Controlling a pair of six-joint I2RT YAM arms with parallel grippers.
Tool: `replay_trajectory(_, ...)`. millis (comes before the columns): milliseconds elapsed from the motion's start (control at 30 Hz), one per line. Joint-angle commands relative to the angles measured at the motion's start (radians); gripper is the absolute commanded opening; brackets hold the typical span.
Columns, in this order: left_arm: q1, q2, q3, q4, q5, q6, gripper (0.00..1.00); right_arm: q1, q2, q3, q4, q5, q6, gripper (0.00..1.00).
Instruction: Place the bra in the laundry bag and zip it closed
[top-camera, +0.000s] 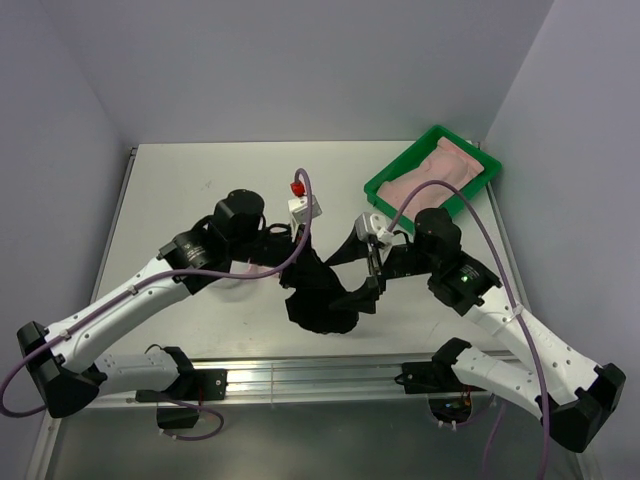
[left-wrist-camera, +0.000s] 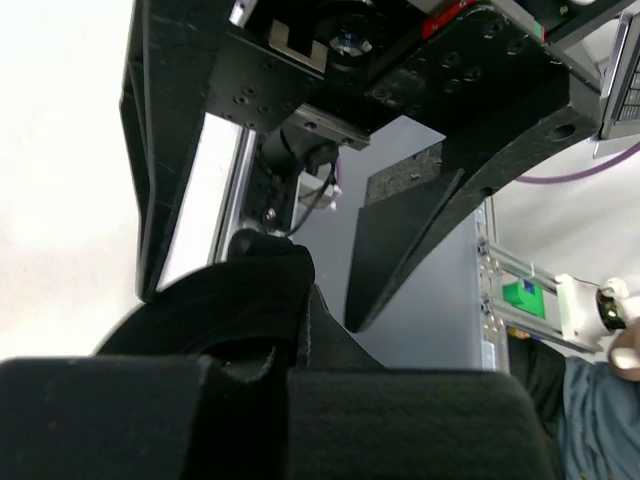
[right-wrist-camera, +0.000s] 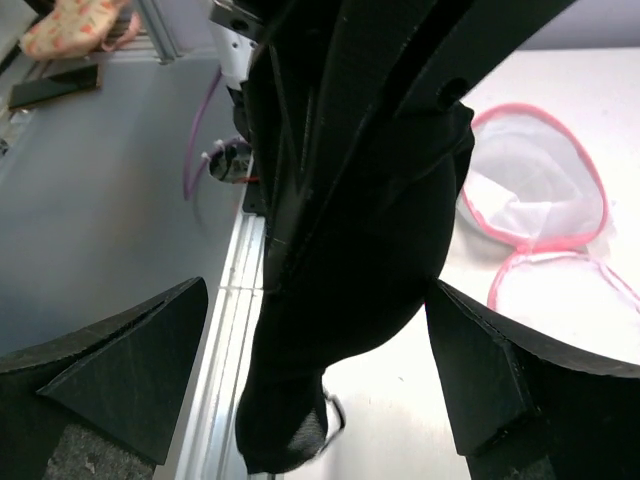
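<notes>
The black bra (top-camera: 320, 295) hangs above the table's front middle, pinched at its top by my left gripper (top-camera: 293, 258), which is shut on it. In the left wrist view the bra's fabric (left-wrist-camera: 250, 300) bunches between my left gripper's (left-wrist-camera: 260, 400) pads. My right gripper (top-camera: 368, 282) is open, and its two fingers stand wide apart on either side of the hanging bra (right-wrist-camera: 360, 220) without touching it. The laundry bag (right-wrist-camera: 545, 190), white mesh with a pink zip rim, lies open on the table behind the bra. In the top view the laundry bag (top-camera: 252, 270) is mostly hidden under my left arm.
A green tray (top-camera: 380, 187) holding a pink garment sits at the table's back right, against the right wall. An aluminium rail (top-camera: 300, 375) runs along the table's front edge, just below the hanging bra. Grey walls close in the left, back and right sides.
</notes>
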Motion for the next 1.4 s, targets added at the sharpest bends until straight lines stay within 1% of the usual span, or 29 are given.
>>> replay_trajectory(0,0.018,-0.007,0.06,-0.021,0.06,0.023,0.0,0.022,0.006,0.025,-0.033,0.058,-0.062,0.96)
replay_trajectory(67,0.027,-0.005,0.068,-0.018,0.097,0.012,0.0,0.034,0.012,0.014,-0.018,0.069,-0.063,0.96)
replay_trajectory(133,0.042,-0.004,0.068,-0.004,0.128,-0.005,0.0,0.042,0.015,0.004,0.002,0.084,-0.066,0.93)
replay_trajectory(233,0.064,-0.005,0.057,0.028,0.18,-0.04,0.0,0.043,0.01,-0.015,0.031,0.09,-0.054,0.83)
replay_trajectory(267,0.068,-0.007,0.048,0.038,0.188,-0.048,0.0,0.045,0.003,-0.027,0.057,0.092,-0.05,0.77)
replay_trajectory(300,0.079,-0.007,0.045,0.042,0.195,-0.06,0.0,0.045,-0.004,-0.032,0.066,0.095,-0.039,0.62)
replay_trajectory(333,0.085,-0.008,0.042,0.045,0.203,-0.061,0.0,0.045,-0.01,-0.036,0.085,0.115,-0.033,0.53)
replay_trajectory(367,0.09,-0.01,0.039,0.039,0.205,-0.063,0.0,0.045,-0.02,-0.047,0.088,0.119,-0.028,0.34)
replay_trajectory(400,0.099,-0.011,0.037,0.036,0.199,-0.06,0.01,0.045,-0.024,-0.05,0.093,0.125,-0.019,0.28)
replay_trajectory(433,0.104,-0.014,0.037,0.019,0.177,-0.055,0.12,0.043,-0.027,-0.053,0.106,0.136,-0.01,0.23)
replay_trajectory(467,0.108,-0.017,0.039,0.01,0.165,-0.051,0.19,0.045,-0.033,-0.064,0.116,0.144,0.006,0.17)
replay_trajectory(500,0.116,-0.028,0.042,0.001,0.148,-0.039,0.27,0.045,-0.036,-0.067,0.122,0.156,0.036,0.14)
replay_trajectory(533,0.119,-0.034,0.046,-0.013,0.13,-0.029,0.46,0.045,-0.036,-0.073,0.126,0.171,0.05,0.13)
replay_trajectory(567,0.121,-0.048,0.062,-0.058,0.058,-0.017,0.55,0.045,-0.039,-0.081,0.135,0.203,0.067,0.1)
replay_trajectory(600,0.122,-0.059,0.072,-0.082,0.013,0.003,0.61,0.045,-0.037,-0.085,0.142,0.222,0.103,0.08)
replay_trajectory(633,0.121,-0.072,0.077,-0.096,-0.024,0.011,0.74,0.045,-0.036,-0.091,0.142,0.242,0.119,0.05)
replay_trajectory(667,0.122,-0.088,0.086,-0.102,-0.12,0.014,0.77,0.045,-0.033,-0.101,0.155,0.257,0.153,0.03)
replay_trajectory(700,0.122,-0.115,0.091,-0.131,-0.171,0.017,0.79,0.045,-0.03,-0.102,0.172,0.292,0.194,0.0)
replay_trajectory(733,0.124,-0.129,0.094,-0.14,-0.223,0.015,0.81,0.045,-0.027,-0.104,0.175,0.312,0.213,0.0)
replay_trajectory(767,0.124,-0.16,0.091,-0.146,-0.362,0.0,0.81,0.045,-0.015,-0.102,0.174,0.335,0.229,0.0)
replay_trajectory(833,0.124,-0.192,0.074,-0.171,-0.535,-0.021,0.76,0.045,0.002,-0.092,0.163,0.398,0.262,0.0)
replay_trajectory(867,0.124,-0.223,0.035,-0.172,-0.624,-0.032,0.75,0.043,0.018,-0.081,0.165,0.421,0.277,0.0)
replay_trajectory(900,0.124,-0.237,0.013,-0.191,-0.814,-0.072,0.74,0.043,0.025,-0.075,0.169,0.478,0.306,0.0)
replay_trajectory(1000,0.137,-0.284,-0.087,-0.211,-1.058,-0.153,0.68,0.039,0.074,-0.04,0.183,0.576,0.375,0.0)
replay_trajectory(1100,0.15,-0.318,-0.164,-0.252,-1.2,-0.25,0.68,0.032,0.134,-0.001,0.214,0.676,0.43,0.0)
replay_trajectory(1133,0.154,-0.329,-0.184,-0.249,-1.266,-0.268,0.68,0.034,0.147,0.002,0.237,0.685,0.444,0.0)
replay_trajectory(1233,0.159,-0.387,-0.307,-0.231,-1.382,-0.366,0.69,0.034,0.188,0.005,0.387,0.679,0.493,0.0)
replay_trajectory(1267,0.159,-0.422,-0.331,-0.234,-1.416,-0.423,0.69,0.034,0.197,0.008,0.407,0.676,0.495,0.0)
replay_trajectory(1367,0.16,-0.493,-0.429,-0.209,-1.542,-0.483,0.71,0.034,0.226,0.023,0.462,0.679,0.495,0.0)
